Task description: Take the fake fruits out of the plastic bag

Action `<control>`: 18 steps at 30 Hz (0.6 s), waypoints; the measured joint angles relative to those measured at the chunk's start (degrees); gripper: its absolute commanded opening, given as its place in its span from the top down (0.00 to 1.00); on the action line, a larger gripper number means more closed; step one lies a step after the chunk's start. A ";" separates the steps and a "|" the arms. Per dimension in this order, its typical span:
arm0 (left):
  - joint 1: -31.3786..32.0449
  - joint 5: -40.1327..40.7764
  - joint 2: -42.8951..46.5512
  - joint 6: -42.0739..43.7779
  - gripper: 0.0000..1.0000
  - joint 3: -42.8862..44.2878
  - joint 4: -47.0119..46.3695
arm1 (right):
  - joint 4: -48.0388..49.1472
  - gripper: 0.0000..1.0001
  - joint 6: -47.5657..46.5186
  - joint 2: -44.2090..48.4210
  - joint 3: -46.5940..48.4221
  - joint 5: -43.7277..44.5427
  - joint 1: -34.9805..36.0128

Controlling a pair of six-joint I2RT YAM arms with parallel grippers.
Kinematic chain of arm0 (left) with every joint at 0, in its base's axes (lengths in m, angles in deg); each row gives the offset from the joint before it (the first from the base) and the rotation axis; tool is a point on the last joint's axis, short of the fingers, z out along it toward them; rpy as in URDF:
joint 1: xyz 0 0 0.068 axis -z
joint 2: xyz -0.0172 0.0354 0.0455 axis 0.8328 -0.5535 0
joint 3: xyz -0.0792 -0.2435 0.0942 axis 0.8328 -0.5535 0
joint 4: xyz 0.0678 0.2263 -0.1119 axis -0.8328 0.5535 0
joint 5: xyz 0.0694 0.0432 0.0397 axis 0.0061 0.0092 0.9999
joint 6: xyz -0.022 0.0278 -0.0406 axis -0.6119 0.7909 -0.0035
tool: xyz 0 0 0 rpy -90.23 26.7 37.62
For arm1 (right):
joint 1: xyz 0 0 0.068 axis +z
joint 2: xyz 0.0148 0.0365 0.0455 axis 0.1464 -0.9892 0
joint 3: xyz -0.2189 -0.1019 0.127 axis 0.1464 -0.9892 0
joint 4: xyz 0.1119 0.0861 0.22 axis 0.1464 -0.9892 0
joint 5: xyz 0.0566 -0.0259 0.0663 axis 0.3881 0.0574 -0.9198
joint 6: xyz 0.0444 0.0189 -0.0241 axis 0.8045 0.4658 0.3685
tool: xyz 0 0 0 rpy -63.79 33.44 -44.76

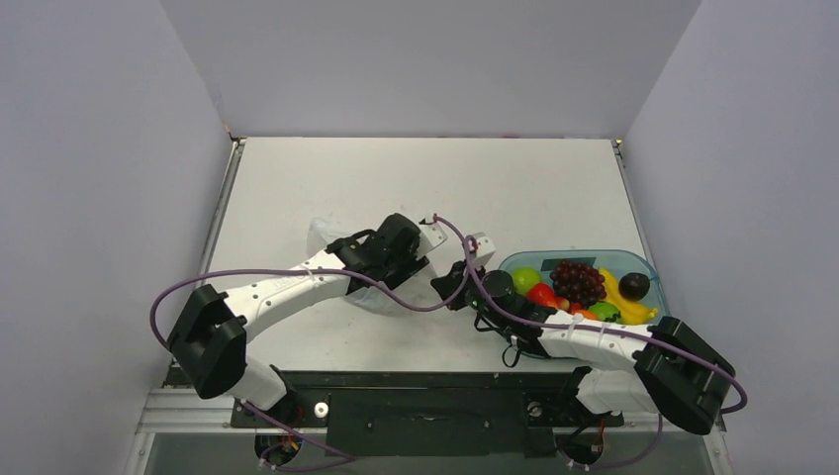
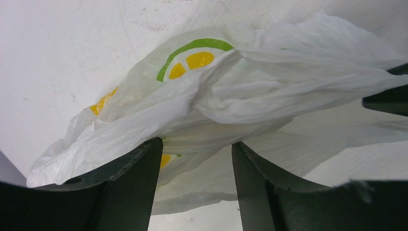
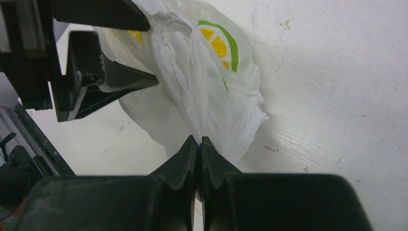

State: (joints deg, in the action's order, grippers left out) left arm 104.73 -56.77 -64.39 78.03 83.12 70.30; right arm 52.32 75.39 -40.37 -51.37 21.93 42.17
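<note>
Two arms meet at the plastic bag [image 2: 231, 96] in the middle of the bench [image 1: 396, 178]. Your right jaws are pressed together, pinching a fold of it; your left jaws stand spread, with crumpled film between them. Fake fruits [image 1: 579, 282] fill the teal tray [image 1: 594, 254] at the frame's right.

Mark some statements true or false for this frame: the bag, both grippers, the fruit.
1. The fake fruits lie in the teal tray. True.
2. The left gripper has its jaws shut. False: they stand apart, with the plastic bag across the gap.
3. The right gripper has its jaws closed on a fold of the bag. True.
4. The bag is printed with red strawberries. False: it shows yellow lemon slices with green rims.
5. The purple grapes lie on the bare table. False: they are in the tray.
</note>
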 measured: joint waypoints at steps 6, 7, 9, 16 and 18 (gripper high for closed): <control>0.70 8.07 -0.02 -1.29 0.83 -1.68 -5.53 | 0.46 1.00 0.92 -4.85 0.13 -2.43 -0.39; 0.74 8.98 0.28 -1.62 0.90 -1.92 -6.73 | 0.55 1.00 0.96 -5.35 0.28 -2.80 -0.39; 0.87 10.56 1.42 -2.08 0.99 -2.56 -8.46 | 0.87 1.00 1.09 -5.92 0.79 -3.37 -0.39; 1.11 15.65 9.18 -3.48 1.00 -6.36 -14.32 | 2.93 1.00 1.07 -6.38 2.62 -4.39 -0.37; 0.90 16.72 12.00 -4.44 1.00 -7.54 -15.43 | 4.02 1.00 1.09 -6.56 3.10 -4.79 -0.37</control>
State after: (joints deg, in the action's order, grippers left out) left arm 105.62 -40.05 -52.39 73.59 75.58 54.87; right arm 56.34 76.48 -46.92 -48.26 17.14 41.80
